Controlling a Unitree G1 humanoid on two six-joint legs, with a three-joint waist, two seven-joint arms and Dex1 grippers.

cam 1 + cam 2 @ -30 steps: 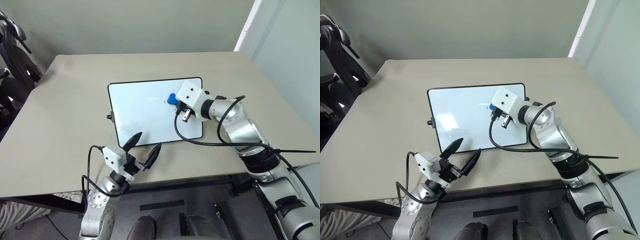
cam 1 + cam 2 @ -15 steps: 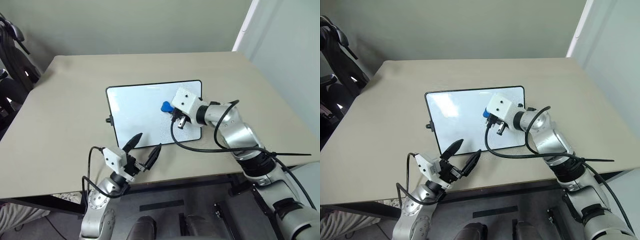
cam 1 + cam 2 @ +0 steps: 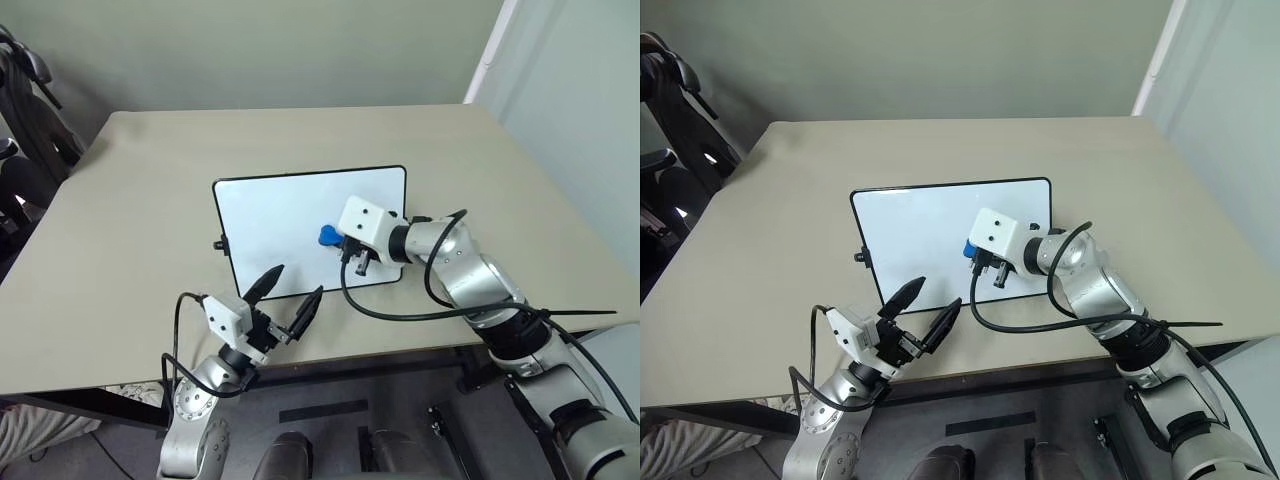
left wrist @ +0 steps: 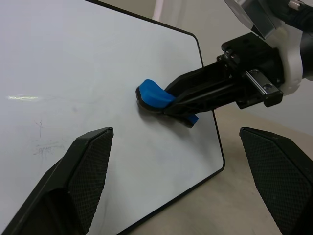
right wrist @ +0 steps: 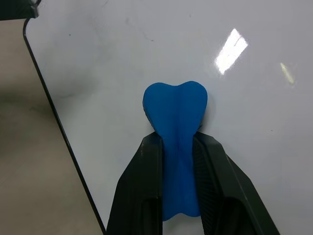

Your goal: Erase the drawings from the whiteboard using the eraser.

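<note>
Eraser (image 5: 178, 127) clamped in right pincer (image 4: 182, 104), pressed on whiteboard (image 3: 275, 215) w/ left pincer (image 3: 285, 292) open

Beige table (image 3: 130, 230), grey-green wall (image 3: 260, 50), dark chairs (image 3: 25, 120) at left

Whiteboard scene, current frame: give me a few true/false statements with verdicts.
1. The right gripper is shut on the eraser. True.
2. The eraser lies loose on the table, off the board. False: it is over the whiteboard, and the left wrist view shows its dark underside against the white surface.
3. The left gripper is open and holds nothing. True.
4. The left gripper rests on the middle of the whiteboard. False: it is at the board's near edge, toward the robot.
5. The eraser is red. False: it is bright blue.
</note>
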